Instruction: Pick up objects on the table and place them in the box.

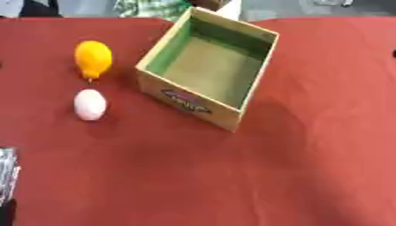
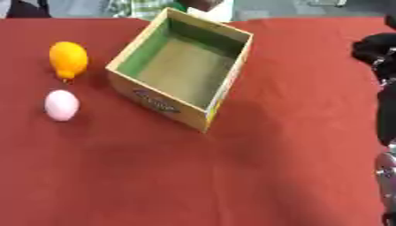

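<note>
- Box (image 1: 207,66) sits on my bench (image 1: 232,176), at about 12 o'clock from the middle of the left eye view, turned askew so one corner points toward me at 5 o'clock.
- Its top is open and I see only bare floor inside, tan with green inner walls; a dark oval label shows on the near outer wall.
- Lemon (image 1: 93,58), orange-yellow with a small nub at its lower end, lies at 9 o'clock of the box, near it but apart.
- Egg (image 1: 89,104), pale pink-white, lies at 6 o'clock of the lemon, just beside it with a slim gap, and at about 8 o'clock of the box.
- Both lie on the red cloth outside the box.
- My left hand (image 1: 6,176) shows only as a silver and black sliver at the left edge of the left eye view, at 8 o'clock; I cannot tell how its fingers stand.
- My right hand (image 2: 376,49) shows in the right eye view at 2 o'clock as a dark blurred lump at the edge, well apart from the box; I cannot tell whether it is spread or curled.
- Neither hand touches anything I can see.
</note>
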Motion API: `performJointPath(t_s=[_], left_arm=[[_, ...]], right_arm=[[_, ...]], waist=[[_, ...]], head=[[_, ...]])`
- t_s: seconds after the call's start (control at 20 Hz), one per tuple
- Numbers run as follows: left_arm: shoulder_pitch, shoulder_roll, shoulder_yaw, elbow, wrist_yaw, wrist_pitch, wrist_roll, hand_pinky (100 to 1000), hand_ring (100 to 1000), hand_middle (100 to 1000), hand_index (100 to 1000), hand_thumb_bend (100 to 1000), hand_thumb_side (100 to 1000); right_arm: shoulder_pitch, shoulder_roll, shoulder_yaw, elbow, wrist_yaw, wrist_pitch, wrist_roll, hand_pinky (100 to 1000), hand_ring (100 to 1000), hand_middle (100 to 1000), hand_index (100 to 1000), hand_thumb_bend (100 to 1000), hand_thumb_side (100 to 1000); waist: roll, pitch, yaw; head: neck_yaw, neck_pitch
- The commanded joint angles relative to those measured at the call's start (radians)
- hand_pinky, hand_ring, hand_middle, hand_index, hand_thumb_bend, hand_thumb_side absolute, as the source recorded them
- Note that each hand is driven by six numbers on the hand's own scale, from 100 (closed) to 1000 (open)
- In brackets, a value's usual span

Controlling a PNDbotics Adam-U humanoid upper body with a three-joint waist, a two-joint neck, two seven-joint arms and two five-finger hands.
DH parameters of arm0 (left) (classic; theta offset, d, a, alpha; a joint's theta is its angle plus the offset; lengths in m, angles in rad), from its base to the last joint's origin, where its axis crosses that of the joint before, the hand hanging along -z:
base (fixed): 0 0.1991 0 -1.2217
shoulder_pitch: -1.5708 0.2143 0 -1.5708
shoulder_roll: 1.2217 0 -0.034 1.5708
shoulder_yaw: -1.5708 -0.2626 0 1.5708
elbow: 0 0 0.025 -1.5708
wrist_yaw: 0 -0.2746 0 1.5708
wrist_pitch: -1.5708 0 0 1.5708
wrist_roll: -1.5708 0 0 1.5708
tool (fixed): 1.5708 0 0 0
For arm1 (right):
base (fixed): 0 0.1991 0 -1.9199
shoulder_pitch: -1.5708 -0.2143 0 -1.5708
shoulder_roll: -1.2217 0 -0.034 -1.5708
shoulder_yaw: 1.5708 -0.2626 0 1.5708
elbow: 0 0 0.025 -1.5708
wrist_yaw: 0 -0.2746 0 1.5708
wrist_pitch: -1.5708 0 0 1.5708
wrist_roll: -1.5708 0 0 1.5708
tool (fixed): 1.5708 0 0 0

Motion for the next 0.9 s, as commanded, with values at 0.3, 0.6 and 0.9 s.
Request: performJointPath(t_s=[0.3,0.6,0.9], left_arm=[[-0.006,0.019,0.005,-0.020,-0.003,0.002,-0.005,442,552,602,729,100,745],[-0.013,0.064,0.002,-0.020,-0.012,0.002,-0.006,444,557,608,734,100,735],[-0.024,0.113,0.001,-0.020,-0.029,0.013,-0.005,447,564,618,737,100,723]], right_arm=[[-0.011,-0.017,-0.008,-0.016,-0.002,-0.001,-0.001,730,670,568,804,100,964],[-0.016,-0.026,-0.008,-0.016,-0.001,-0.006,0.001,730,672,570,804,100,963],[-0.026,-0.039,-0.010,-0.016,0.002,-0.014,0.005,730,673,571,804,100,958]], waist=[[0.002,-0.015,-0.001],[0.004,-0.014,-0.003],[0.013,-0.006,-0.008]], head=[[0.000,-0.002],[-0.004,0.015],[0.006,0.031]])
